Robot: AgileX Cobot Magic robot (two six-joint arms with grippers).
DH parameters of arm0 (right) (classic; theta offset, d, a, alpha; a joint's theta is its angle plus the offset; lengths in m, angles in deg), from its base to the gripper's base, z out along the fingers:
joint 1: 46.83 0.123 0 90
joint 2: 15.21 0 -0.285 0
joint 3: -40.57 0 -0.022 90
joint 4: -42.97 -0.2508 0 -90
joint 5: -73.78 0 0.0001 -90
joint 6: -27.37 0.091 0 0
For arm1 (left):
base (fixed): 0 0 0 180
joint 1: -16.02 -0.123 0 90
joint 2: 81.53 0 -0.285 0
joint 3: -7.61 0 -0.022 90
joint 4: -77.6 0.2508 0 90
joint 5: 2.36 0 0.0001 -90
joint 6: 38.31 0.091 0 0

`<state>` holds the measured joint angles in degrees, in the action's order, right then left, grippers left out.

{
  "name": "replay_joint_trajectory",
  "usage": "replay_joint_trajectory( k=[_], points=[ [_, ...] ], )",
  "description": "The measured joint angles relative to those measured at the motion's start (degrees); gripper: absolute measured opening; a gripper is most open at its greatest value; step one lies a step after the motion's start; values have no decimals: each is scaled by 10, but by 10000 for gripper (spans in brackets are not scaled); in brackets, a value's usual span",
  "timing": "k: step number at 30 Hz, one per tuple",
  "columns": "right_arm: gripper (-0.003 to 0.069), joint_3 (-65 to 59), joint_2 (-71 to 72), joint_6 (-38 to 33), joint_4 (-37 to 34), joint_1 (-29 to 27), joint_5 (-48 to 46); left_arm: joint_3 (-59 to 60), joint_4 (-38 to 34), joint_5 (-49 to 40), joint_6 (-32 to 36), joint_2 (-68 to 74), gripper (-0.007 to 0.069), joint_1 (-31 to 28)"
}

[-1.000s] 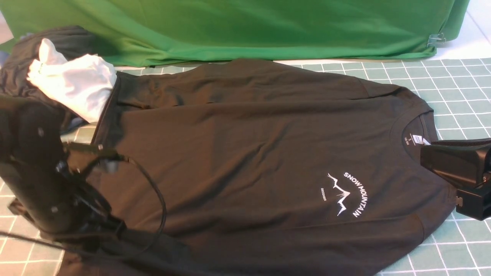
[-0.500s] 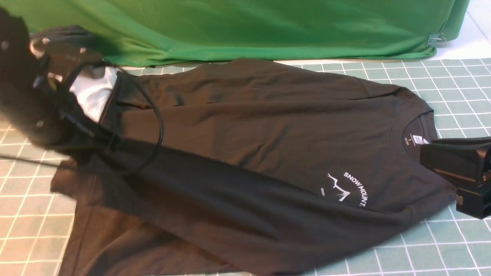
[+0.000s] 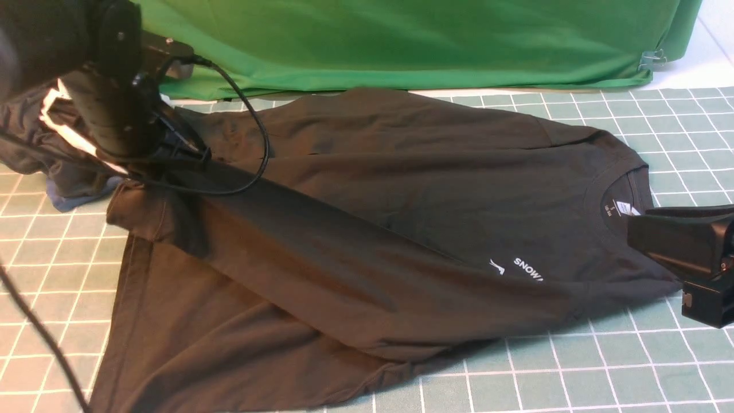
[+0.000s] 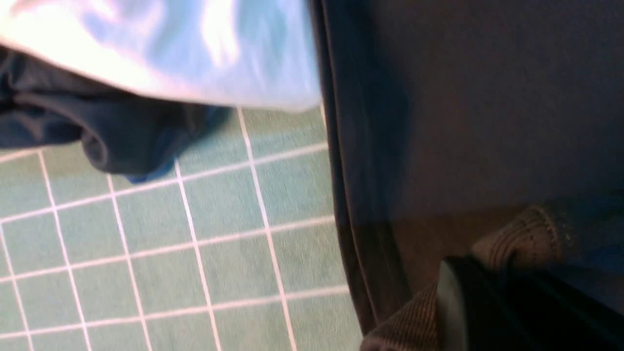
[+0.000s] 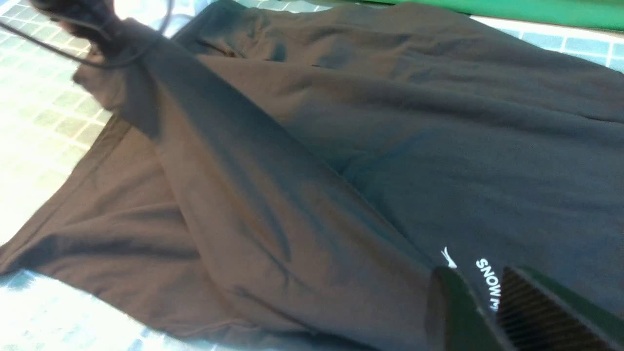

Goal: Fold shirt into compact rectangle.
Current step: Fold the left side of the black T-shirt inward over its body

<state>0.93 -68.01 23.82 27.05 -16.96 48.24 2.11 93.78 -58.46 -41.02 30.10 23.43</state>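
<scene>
Black-brown cotton shirt lies spread across the green-gridded table, its near side raised and folded back over the chest by the left hand, clamped on the fabric edge. The right hand sits beside the collar, and its grip cannot be made out.

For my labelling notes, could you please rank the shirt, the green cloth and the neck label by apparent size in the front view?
1. shirt, largest
2. green cloth, though it lies farther back
3. neck label, by far smallest
</scene>
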Motion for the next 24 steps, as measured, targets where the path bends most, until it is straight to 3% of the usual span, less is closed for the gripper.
replay_joint_trajectory(
  k=[9, 13, 17, 18, 20, 21, 24],
  points=[
    [139, 0, 0, 5, 0, 0, -18, -21, 20, 28, -1, 41, 22, 0],
    [144, 4, 0, 29, 2, 0, -39, -22, 30, 47, -1, 51, 57, 0],
    [148, 27, -15, 43, 2, 0, -96, -22, 34, 53, -1, 56, 187, 0],
    [161, 40, -39, 46, 2, 0, -135, -22, 50, 52, -10, 56, 290, 0],
    [172, 46, -54, 46, 3, 0, -150, -22, 58, 50, -14, 56, 336, 0],
    [202, 55, -82, 46, 3, 0, -169, -22, 66, 45, -18, 54, 402, 0],
    [274, 68, -142, 19, 2, 5, -190, -22, 66, 26, -28, 45, 471, 0]
  ],
)
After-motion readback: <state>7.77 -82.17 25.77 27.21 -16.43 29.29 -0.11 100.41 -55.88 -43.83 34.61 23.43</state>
